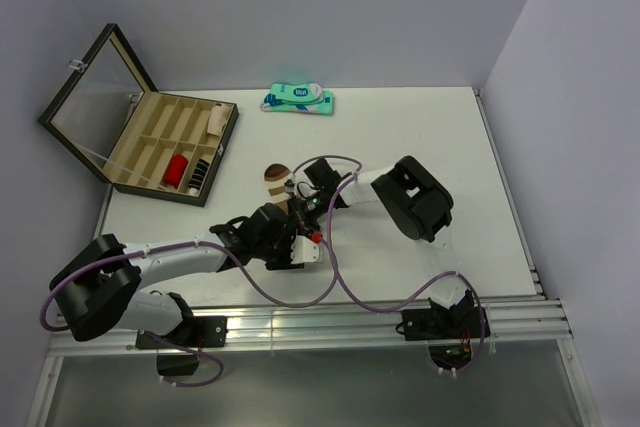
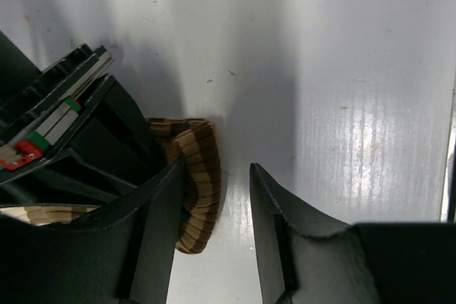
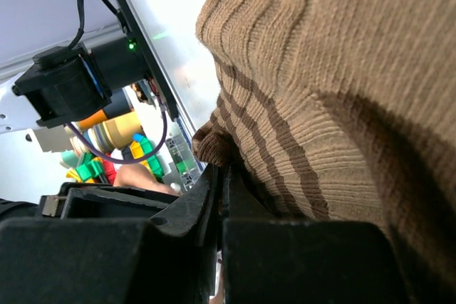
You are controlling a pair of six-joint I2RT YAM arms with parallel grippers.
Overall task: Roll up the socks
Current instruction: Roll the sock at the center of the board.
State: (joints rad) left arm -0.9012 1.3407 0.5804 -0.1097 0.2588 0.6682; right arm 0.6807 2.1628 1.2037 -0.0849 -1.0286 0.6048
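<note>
From 7 o'clock at the near edge, the left arm is reaching toward the middle of the table (image 2: 342, 105). The left gripper (image 2: 217, 222) is hanging low over the white surface with its fingers apart. The brown-and-tan sock (image 2: 199, 176) is lying bunched at the mouth of that gap, pressing against the inner face of one finger, while the other finger is sitting clear of it. The right arm is coming in from 5 o'clock and folding back from 3 o'clock toward the centre. The right gripper (image 3: 222, 201) is pinching the ribbed fabric of the sock with its fingers pressed together, and the knit is filling most of its wrist view. From above, the two grippers are meeting just short of the table's centre, and the sock's rounded end is sticking out beyond them toward 11 o'clock. Farther out at 10 o'clock, a box (image 1: 150, 142) of tan compartments is sitting with its lid (image 1: 95, 97) open. It is holding a red roll (image 1: 177, 167) and a dark striped item (image 1: 200, 175) in its near corner. At 12 o'clock, by the far edge, a flat teal-and-white package (image 1: 298, 99) is lying well apart from everything else.
</note>
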